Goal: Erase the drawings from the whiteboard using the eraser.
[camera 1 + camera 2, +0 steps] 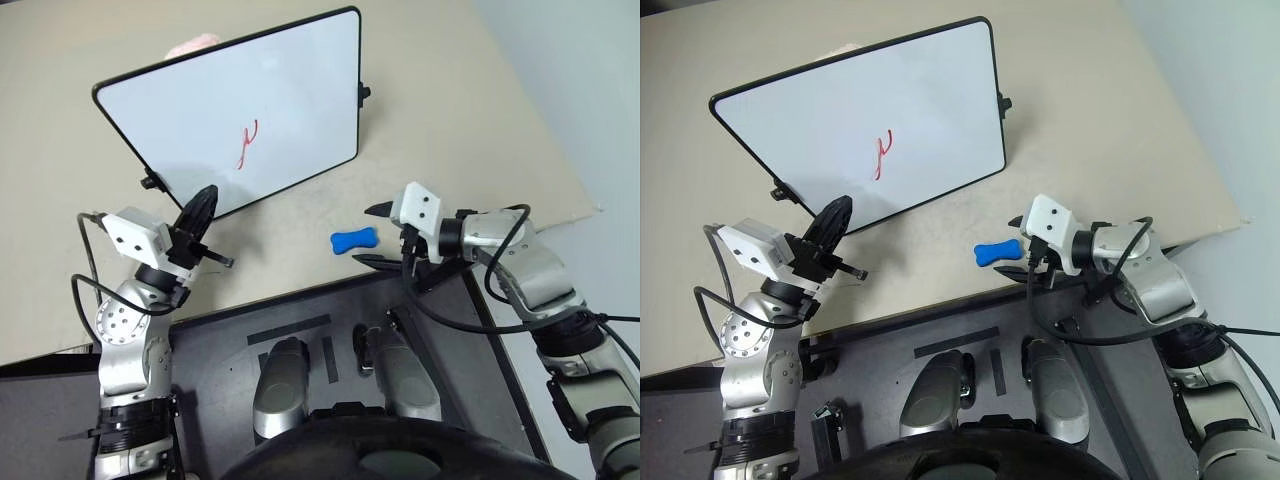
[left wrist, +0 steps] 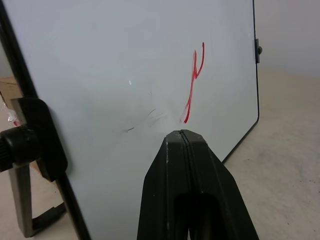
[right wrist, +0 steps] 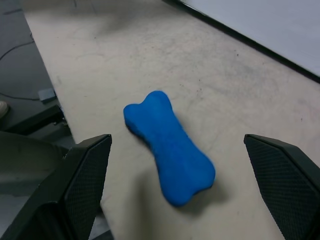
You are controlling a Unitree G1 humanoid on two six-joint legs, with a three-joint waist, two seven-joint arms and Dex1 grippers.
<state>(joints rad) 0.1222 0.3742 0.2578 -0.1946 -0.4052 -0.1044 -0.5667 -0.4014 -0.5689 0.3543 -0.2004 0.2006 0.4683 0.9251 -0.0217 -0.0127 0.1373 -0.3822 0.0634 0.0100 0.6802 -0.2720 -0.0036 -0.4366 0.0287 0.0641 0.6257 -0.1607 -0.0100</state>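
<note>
The whiteboard stands tilted on the beige table, and the drawings on it are one thin red squiggle near its middle. In the left wrist view the red squiggle shows just beyond my left gripper. That left gripper is shut and empty, its tip at the board's lower edge; I cannot tell whether it touches. The blue bone-shaped eraser lies flat on the table to the right of the board. My right gripper is open beside it, with its fingers on either side of the eraser, not touching it.
Small black knobs stick out from the board's frame, and a stand foot props it from behind. Something pink peeks over the board's top edge. The table's front edge runs just below the eraser.
</note>
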